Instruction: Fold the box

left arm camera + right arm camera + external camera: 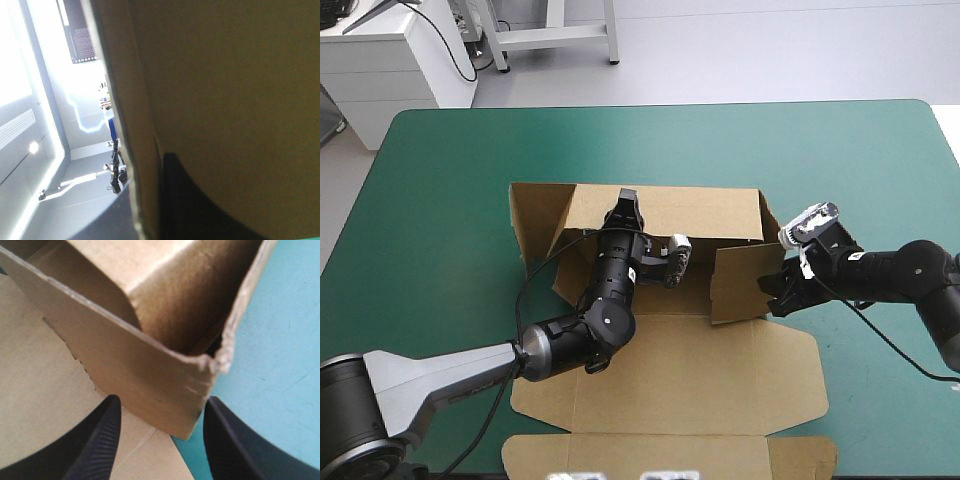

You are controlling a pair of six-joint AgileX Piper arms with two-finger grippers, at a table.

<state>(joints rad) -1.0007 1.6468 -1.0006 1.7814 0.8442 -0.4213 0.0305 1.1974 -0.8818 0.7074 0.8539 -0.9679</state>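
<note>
Brown board, the box [670, 370], is pictured at the middle of the teal-green bench [440, 200], its far and side walls raised and the rest of the sheet lying flat toward the near edge. The left hand [625, 204] is placed inside at the far wall's top edge (it is clamped). The right hand [772, 292] is held apart, with the near corner of the raised right side wall [740, 280] framed between its black fingers [100, 440].
</note>
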